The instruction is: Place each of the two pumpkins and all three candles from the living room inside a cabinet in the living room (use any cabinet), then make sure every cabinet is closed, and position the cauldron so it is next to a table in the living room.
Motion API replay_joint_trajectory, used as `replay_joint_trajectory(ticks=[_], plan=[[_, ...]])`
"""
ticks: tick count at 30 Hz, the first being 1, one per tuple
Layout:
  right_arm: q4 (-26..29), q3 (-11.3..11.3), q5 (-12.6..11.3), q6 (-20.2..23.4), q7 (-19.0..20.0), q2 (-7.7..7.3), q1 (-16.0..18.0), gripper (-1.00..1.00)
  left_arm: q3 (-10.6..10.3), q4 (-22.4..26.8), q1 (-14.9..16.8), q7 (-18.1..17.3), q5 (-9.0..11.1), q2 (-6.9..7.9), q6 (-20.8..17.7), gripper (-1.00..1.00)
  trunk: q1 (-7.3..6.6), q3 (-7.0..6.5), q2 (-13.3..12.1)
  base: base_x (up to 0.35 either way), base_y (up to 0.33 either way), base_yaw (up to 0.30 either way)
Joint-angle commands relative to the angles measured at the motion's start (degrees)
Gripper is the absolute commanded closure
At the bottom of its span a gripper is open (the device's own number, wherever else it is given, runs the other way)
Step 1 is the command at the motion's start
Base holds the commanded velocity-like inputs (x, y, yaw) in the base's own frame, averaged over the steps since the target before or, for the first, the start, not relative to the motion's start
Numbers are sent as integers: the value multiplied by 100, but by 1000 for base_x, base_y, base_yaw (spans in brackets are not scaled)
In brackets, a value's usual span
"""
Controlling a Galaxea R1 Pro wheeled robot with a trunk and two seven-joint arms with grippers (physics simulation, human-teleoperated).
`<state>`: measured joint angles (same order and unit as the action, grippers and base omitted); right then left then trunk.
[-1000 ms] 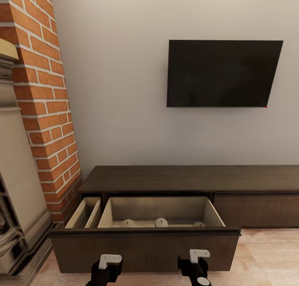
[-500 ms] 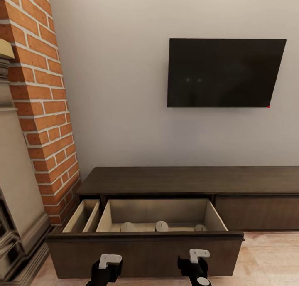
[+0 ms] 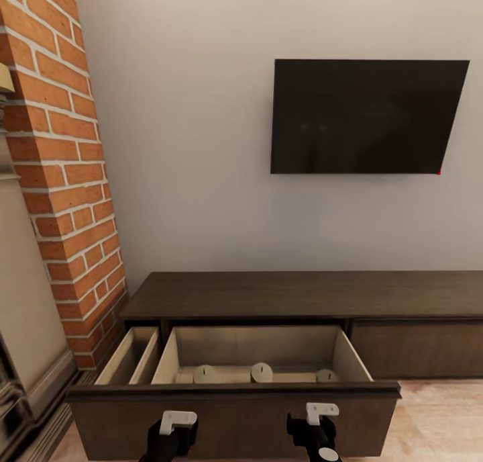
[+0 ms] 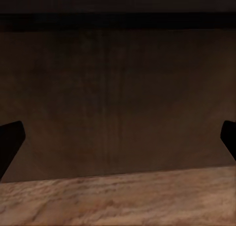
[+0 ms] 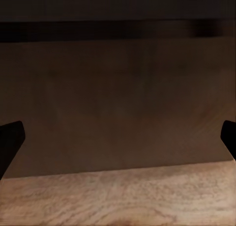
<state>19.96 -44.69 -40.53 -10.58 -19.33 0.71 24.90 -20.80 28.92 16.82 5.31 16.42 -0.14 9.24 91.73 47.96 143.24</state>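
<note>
Dark-brown drawer front [image 3: 235, 418] sits dead ahead of both empty, wide-open grippers (left [image 3: 176, 427], right [image 3: 316, 420]), running crosswise; neither nearer.

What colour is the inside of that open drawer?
Pale beige inside the open drawer, best seen in the head view.

Low in the frame, the cabinet [image 3: 302, 294] stands on the light wood floor [image 3: 436, 422]; its open drawer [image 3: 235, 408] holds three candles [image 3: 261, 372].

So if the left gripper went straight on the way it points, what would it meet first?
Most likely the dark drawer front of the open cabinet drawer: the left gripper, open and empty, faces it squarely above the wood floor. How far off is unclear.
</note>
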Motion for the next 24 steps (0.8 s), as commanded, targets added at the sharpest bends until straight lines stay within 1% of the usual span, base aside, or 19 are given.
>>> replay_joint_trajectory(ticks=[1, 7, 17, 24], plan=[[-1, -49, -61, -32, -27, -2, 6, -100, -48, -4, 6, 49, 39, 5, 25, -100, 0, 6, 2, 142, 0, 0], [-1, -49, -61, -32, -27, -1, 6, -100, -47, -1, 6, 49, 42, 5, 25, -100, 0, 6, 2, 105, 0, 0], [-1, -49, -61, -32, -27, -2, 6, -100, -47, 8, 6, 49, 45, 5, 25, -100, 0, 6, 2, 14, 0, 0], [-1, -49, -61, -32, -27, -1, 6, -100, -47, 9, 6, 49, 44, 5, 26, -100, 18, 161, 12, 1, 0, 0]])
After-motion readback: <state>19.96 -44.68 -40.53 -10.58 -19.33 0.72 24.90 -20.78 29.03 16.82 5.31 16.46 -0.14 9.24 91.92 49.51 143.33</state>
